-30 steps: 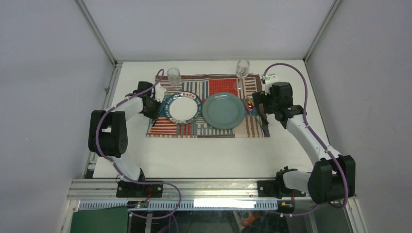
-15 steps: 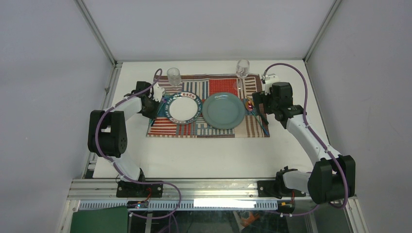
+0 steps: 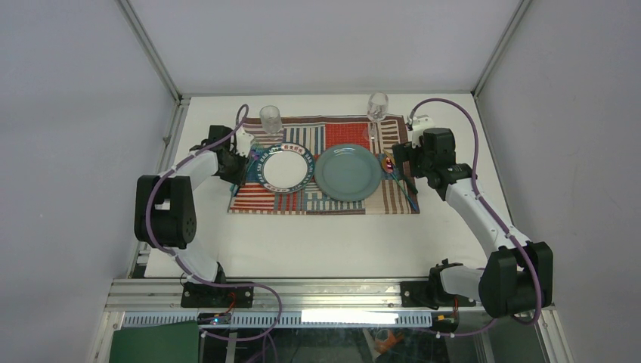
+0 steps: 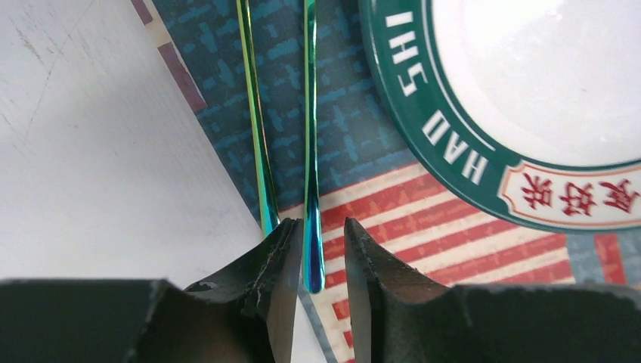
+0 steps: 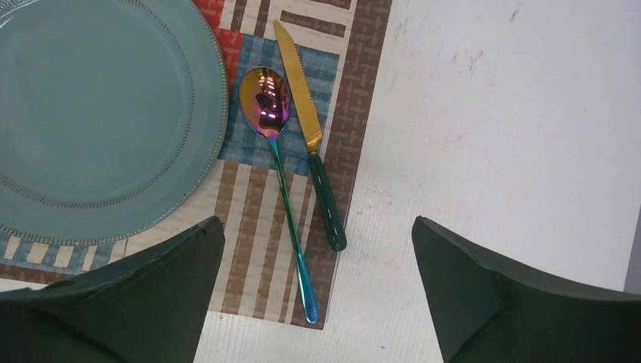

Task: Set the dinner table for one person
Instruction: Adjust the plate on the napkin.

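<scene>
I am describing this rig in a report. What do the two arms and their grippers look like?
The left arm and the right arm each have white links and bulky black joint housings. A purple cable loops along each. The left gripper and the right gripper have matte black, wedge-shaped fingers. I see no markings.

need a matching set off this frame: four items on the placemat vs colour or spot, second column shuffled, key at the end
Column 1
1. spoon
2. knife
3. stemmed glass
4. tumbler

Column 2
A. far left corner of the placemat
B. gold blade, dark green handle
C. far side, right of centre
D. iridescent, directly beside the teal plate

Pairs: 1-D, 2-B, 3-C, 4-A
</scene>
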Robot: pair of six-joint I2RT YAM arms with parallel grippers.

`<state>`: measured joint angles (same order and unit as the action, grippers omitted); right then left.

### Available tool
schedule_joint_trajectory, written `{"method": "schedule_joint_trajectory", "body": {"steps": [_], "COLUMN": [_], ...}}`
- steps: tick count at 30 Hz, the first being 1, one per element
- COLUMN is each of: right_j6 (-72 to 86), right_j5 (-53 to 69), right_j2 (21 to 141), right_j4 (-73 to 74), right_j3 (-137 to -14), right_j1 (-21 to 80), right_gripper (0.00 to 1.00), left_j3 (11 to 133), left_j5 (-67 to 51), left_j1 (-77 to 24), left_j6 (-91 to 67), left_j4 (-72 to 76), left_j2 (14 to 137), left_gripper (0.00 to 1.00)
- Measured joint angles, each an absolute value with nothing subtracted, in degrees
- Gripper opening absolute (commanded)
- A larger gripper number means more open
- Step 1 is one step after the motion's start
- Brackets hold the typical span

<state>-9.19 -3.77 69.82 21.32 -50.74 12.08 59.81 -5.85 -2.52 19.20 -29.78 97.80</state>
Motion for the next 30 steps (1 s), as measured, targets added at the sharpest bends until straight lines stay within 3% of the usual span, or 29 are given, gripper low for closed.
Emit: {"method": "schedule_joint_trajectory", "body": {"steps": [8, 11, 13, 20, 30], "right_j6": [-9.2, -9.2, -9.2, -9.2, -9.4], "right_j5": [-3.7, -3.7, -3.6, -3.6, -3.7], "right_j2": [69.8, 69.9, 70.1, 70.8, 70.8], "right_j4": [21.3, 21.3, 21.3, 21.8, 21.8], "right_j3": [-50.7, -50.7, -50.8, -50.8, -50.8], "right_j1": [12.1, 12.1, 12.1, 12.1, 12.0], "right_gripper": [0.99, 0.99, 1.0, 1.0, 1.0], "left_j3": [64.9, 68.2, 70.3, 73.9, 79.3], "left_j5": [-9.6, -10.5, -10.5, -10.9, -10.5], "left_j1": [-2.7, -4.1, -7.1, -17.7, -18.5], "left_j6": [18.3, 18.1, 17.5, 16.1, 15.0], "left_j4": [-36.0, -38.2, -38.5, -37.7, -37.2], "left_j2": [91.6, 89.3, 89.3, 99.2, 109.1], "left_gripper": [0.29, 0.2, 0.19, 0.2, 0.2]}}
